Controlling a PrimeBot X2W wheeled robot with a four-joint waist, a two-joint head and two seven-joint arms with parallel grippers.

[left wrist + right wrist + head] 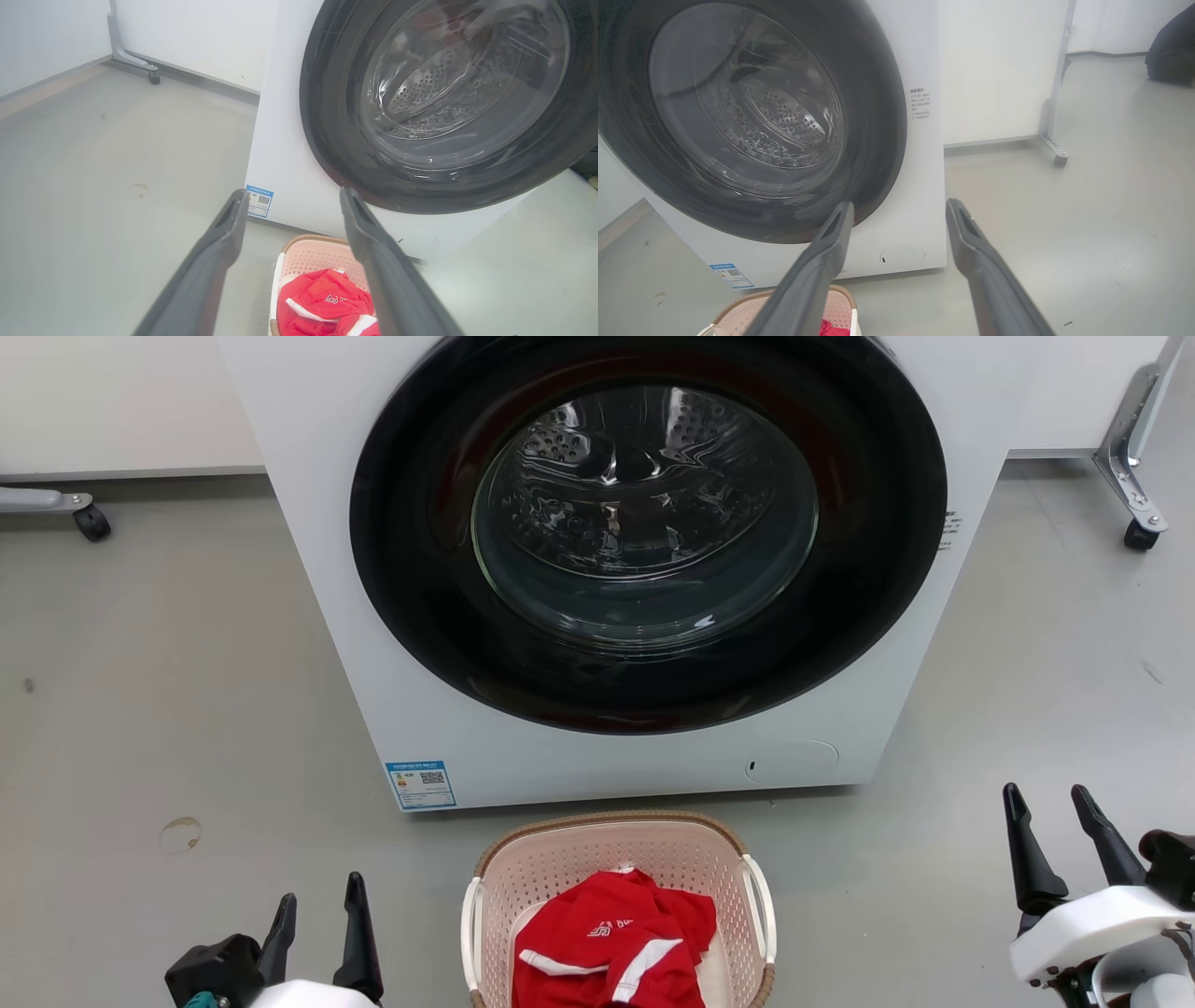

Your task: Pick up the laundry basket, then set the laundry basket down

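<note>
The left gripper (319, 894) and right gripper (1047, 797), both wide open and empty, flank the laundry basket (611, 820) near the washer (322, 569), apparently ready to take its side handles.

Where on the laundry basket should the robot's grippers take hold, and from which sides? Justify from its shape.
Probably the two white side handles: left gripper on the left handle, right gripper on the right handle, each coming from its own outer side. The laundry basket sits upright, its handles bow outward on opposite sides, and a red garment fills the middle.
</note>
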